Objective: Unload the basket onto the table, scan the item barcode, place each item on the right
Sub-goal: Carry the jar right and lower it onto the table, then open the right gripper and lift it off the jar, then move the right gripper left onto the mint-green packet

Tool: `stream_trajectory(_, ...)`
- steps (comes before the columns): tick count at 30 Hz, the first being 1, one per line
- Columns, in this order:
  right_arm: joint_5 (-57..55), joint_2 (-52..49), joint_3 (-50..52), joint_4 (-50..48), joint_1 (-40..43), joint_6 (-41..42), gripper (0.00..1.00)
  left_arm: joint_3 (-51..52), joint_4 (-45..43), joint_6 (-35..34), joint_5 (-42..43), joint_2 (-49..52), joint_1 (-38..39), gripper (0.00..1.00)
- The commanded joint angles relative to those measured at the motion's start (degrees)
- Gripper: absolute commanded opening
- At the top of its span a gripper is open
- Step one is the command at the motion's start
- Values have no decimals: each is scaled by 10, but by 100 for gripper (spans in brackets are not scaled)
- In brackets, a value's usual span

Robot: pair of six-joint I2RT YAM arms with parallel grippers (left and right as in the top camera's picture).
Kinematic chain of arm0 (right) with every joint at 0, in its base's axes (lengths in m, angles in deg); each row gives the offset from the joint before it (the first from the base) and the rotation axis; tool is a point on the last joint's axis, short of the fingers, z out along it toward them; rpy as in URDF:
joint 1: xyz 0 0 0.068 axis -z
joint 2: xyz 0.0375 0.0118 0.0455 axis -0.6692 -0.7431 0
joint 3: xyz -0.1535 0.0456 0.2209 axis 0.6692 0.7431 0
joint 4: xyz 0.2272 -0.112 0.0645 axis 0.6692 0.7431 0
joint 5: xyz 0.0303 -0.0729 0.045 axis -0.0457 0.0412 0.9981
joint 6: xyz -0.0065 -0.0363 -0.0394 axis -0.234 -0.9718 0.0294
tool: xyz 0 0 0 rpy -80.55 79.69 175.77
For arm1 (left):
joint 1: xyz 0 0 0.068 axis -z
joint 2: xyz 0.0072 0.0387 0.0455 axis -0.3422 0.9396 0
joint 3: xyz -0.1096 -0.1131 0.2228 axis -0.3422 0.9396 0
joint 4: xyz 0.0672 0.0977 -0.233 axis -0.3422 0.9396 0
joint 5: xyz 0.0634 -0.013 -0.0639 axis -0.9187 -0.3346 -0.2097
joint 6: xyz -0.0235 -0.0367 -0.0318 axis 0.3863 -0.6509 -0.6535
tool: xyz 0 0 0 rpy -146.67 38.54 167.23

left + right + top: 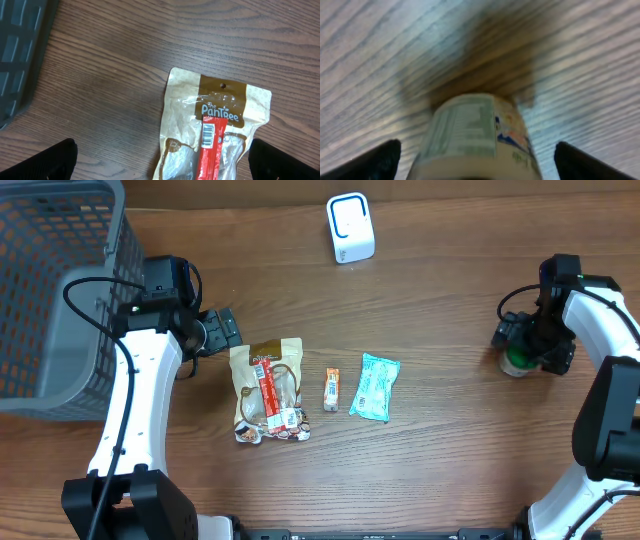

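While the left end effector [162, 162] hangs open near a snack bag [220, 107], the right end effector [477, 160] stands open around a bottle [475, 132].

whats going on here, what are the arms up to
Nothing is held right now. The right gripper has its jaws open on either side of a small labelled bottle, not gripping it. The left gripper hangs open by the top of a brown snack bag. The white scanner sits apart, unused.

The left arm [135, 390] and right arm [600, 315] have white shells, black joints and thin black cables. The left gripper [161, 160] and right gripper [477, 160] are black.
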Motion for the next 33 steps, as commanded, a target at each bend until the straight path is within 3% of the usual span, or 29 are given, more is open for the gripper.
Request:
stream_trajectory(1, -7, 9, 1, 0, 2, 2, 100, -8, -3, 5, -3, -2, 1, 100)
stream_trajectory(4, -11, 12, -14, 13, 2, 5, 100, -8, -3, 5, -3, -2, 1, 100)
stream_trajectory(10, -6, 43, -144, 99, 0, 17, 100, -8, -3, 4, -3, -2, 1, 100)
stream_trajectory(16, 87, 59, -259, 201, -23, 12, 100, -8, -3, 4, -3, -2, 1, 100)
stream_trajectory(24, 173, 58, -219, 179, -84, 13, 100, -8, -3, 4, -3, -2, 1, 100)
stream_trajectory(33, 176, 58, -123, 115, -185, 13, 100, -8, -3, 4, -3, -2, 1, 100)
